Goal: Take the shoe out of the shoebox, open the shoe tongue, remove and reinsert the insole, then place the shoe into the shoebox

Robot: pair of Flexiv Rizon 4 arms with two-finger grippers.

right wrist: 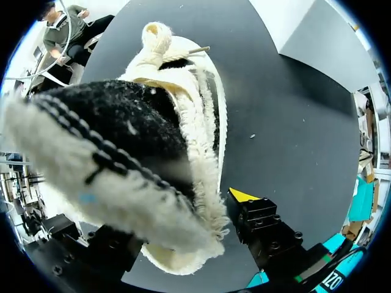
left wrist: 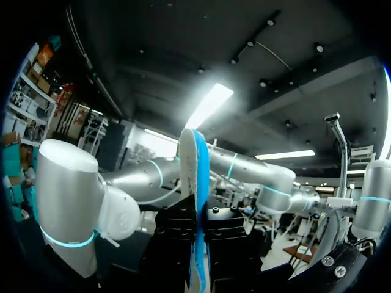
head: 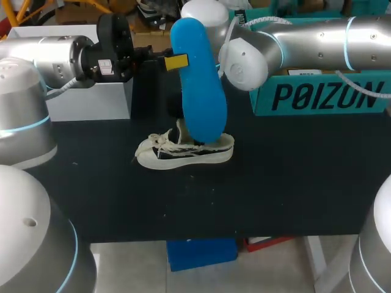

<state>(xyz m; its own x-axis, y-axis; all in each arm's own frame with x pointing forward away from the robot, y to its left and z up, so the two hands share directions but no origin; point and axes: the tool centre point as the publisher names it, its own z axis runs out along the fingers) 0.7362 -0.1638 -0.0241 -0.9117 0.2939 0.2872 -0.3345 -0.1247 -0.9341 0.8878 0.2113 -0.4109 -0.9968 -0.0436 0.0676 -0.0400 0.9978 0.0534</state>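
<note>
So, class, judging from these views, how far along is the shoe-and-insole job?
Done: the cream canvas sneaker lies on the black table, outside the teal cardboard shoebox. In hand: the left gripper holds the long blue insole, already removed, upright above the sneaker. Left: reinserting the insole and boxing the sneaker.

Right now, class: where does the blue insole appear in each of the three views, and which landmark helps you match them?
Head view: the blue insole stands upright above the shoe, clamped by the left gripper.
Left wrist view: the blue insole edge-on between that gripper's fingers.
Right wrist view: not in it.
Landmark: the right arm links head and left wrist views; the shoe links head and right wrist views.
</note>
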